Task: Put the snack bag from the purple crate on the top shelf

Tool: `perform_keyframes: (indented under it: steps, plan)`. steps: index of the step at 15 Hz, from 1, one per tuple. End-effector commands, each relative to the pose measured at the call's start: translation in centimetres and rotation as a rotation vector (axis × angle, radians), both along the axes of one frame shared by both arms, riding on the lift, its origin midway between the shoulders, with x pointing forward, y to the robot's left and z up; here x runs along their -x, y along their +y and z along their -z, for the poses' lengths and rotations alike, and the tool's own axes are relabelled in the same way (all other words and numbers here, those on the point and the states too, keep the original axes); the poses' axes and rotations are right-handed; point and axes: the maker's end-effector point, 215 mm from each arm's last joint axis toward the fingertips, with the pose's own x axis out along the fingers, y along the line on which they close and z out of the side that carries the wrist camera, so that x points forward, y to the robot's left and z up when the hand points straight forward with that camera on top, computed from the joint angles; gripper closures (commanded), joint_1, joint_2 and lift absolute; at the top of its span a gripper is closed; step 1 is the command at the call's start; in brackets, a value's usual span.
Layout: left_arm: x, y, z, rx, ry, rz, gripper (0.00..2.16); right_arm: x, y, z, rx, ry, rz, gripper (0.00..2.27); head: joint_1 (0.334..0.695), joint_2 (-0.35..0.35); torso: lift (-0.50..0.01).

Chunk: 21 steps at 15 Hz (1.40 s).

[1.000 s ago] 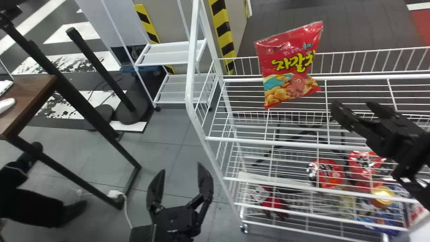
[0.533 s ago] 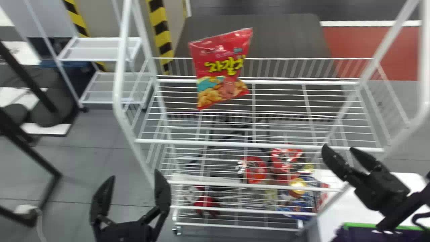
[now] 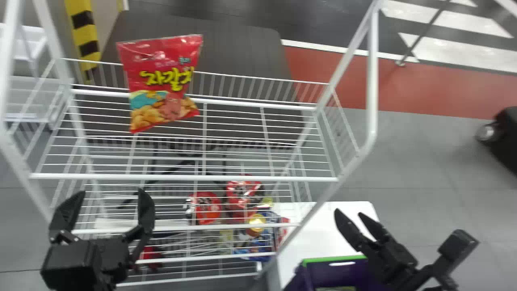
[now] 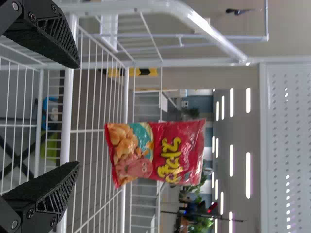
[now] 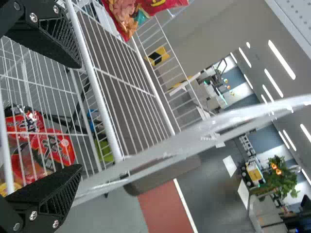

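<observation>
The red snack bag [image 3: 161, 81] stands upright on the left part of the white rack's top shelf [image 3: 226, 178]. My left gripper [image 3: 109, 202] is open in front of the rack, below that shelf's front edge. In the left wrist view, the bag [image 4: 158, 153] is beyond the open left gripper [image 4: 77, 114], apart from it. My right gripper [image 3: 357, 214] stands open over the white table, above the purple crate [image 3: 335, 275]. From the right wrist view, the right gripper [image 5: 80, 116] has nothing between its fingers, and part of the bag [image 5: 129, 17] shows.
Lower shelves hold red packs [image 3: 206, 207] and other snacks. The rack's white right post [image 3: 371, 81] rises between the shelf and the right arm. The white table [image 3: 319, 230] adjoins the rack's right side.
The head view has swung right, shifting the rack and bag left and bringing the table and crate into view. Both grippers stay open, and the bag keeps its place on the shelf.
</observation>
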Motion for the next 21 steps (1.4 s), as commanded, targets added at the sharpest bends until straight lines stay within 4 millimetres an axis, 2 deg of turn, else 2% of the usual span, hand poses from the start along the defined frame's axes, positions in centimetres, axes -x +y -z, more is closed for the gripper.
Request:
perform_keyframes:
  steps: [1, 5, 7, 9, 14, 17, 18, 21]
  plan:
    - [-2.4, -2.4, -0.8, 0.007, 0.017, 0.002, 0.14, 1.3, -1.9, 0.5, -0.007, 0.017, 0.035, 0.09, 0.695, -0.346, -0.001]
    - [-6.0, -4.4, -2.9, 0.013, -0.003, -0.049, 0.15, 2.0, -3.5, 1.0, 0.000, 0.033, 0.059, 0.09, 0.695, -0.350, -0.001]
    - [-6.8, -5.5, -3.0, 0.018, 0.016, -0.044, 0.15, 2.3, -4.1, 1.3, 0.000, 0.039, 0.073, 0.09, 0.695, -0.350, -0.001]
    - [-7.6, -6.8, -4.4, 0.030, -0.002, -0.065, 0.15, 2.4, -4.1, 1.4, -0.003, 0.041, 0.078, 0.09, 0.695, -0.350, -0.001]
    - [-9.2, -9.3, -3.4, -0.011, 0.066, -0.094, 0.15, 2.3, -3.9, 1.8, -0.006, 0.049, 0.087, 0.09, 0.695, -0.350, -0.001]
    - [-10.7, -9.2, -1.7, -0.083, 0.074, -0.110, 0.15, 2.5, -3.8, 2.2, -0.011, 0.058, 0.088, 0.09, 0.695, -0.350, -0.001]
    - [-11.4, -8.6, -1.4, -0.104, 0.073, -0.130, 0.15, 2.5, -3.9, 2.2, -0.010, 0.058, 0.090, 0.09, 0.695, -0.350, -0.001]
    - [-12.9, -7.3, -1.8, -0.128, 0.053, -0.177, 0.15, 2.7, -3.7, 2.6, -0.018, 0.072, 0.089, 0.09, 0.695, -0.350, -0.001]
